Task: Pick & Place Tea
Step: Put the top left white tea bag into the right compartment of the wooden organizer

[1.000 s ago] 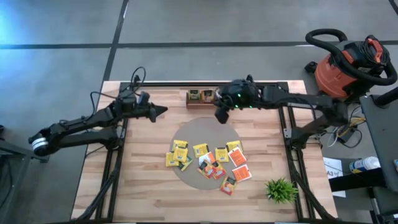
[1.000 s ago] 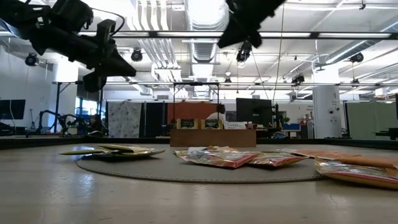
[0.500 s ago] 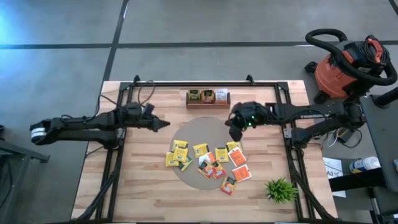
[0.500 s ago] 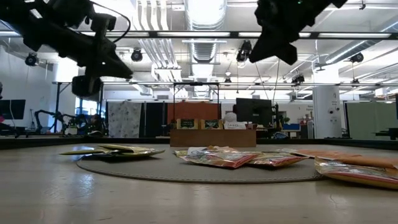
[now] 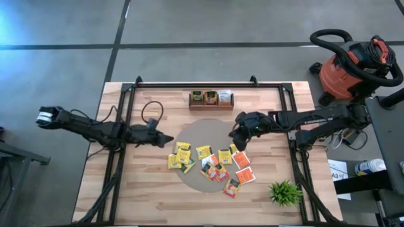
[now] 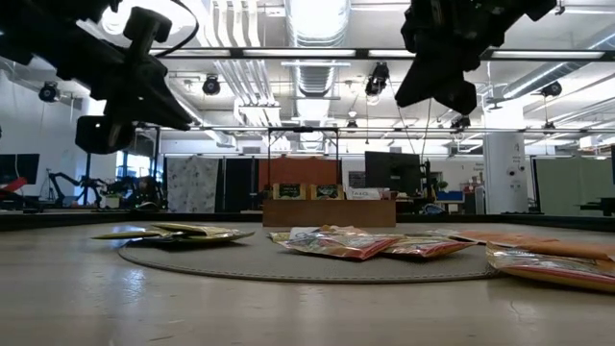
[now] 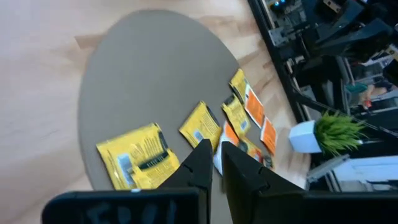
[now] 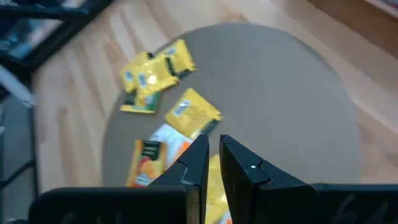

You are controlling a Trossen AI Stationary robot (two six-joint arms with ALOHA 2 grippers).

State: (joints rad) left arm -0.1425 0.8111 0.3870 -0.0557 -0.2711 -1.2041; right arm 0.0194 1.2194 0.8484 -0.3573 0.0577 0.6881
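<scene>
Several flat square tea packets [image 5: 203,151], yellow, orange-red and white, lie scattered on the near half of a round grey mat [image 5: 203,129]. More tea stands upright in a brown wooden tray [image 5: 211,99] at the far edge. My left gripper [image 5: 169,138] hovers shut over the mat's left rim, pointing toward the yellow packets [image 7: 138,155]. My right gripper [image 5: 235,144] hovers shut over the mat's right side, just above the far end of the scatter [image 8: 191,112]. Neither holds anything.
A small green plant [image 5: 285,192] in a white pot stands at the near right corner. Black frame rails [image 5: 123,151] run along both sides of the wooden table. A red shop vacuum [image 5: 353,63] stands on the floor beyond the right edge.
Both grippers have come away from the tray toward the table's near edge and lower. The left one swung to the mat's left rim, the right one to the mat's right side over the packets. Both wrists have rolled. The packets have not moved.
</scene>
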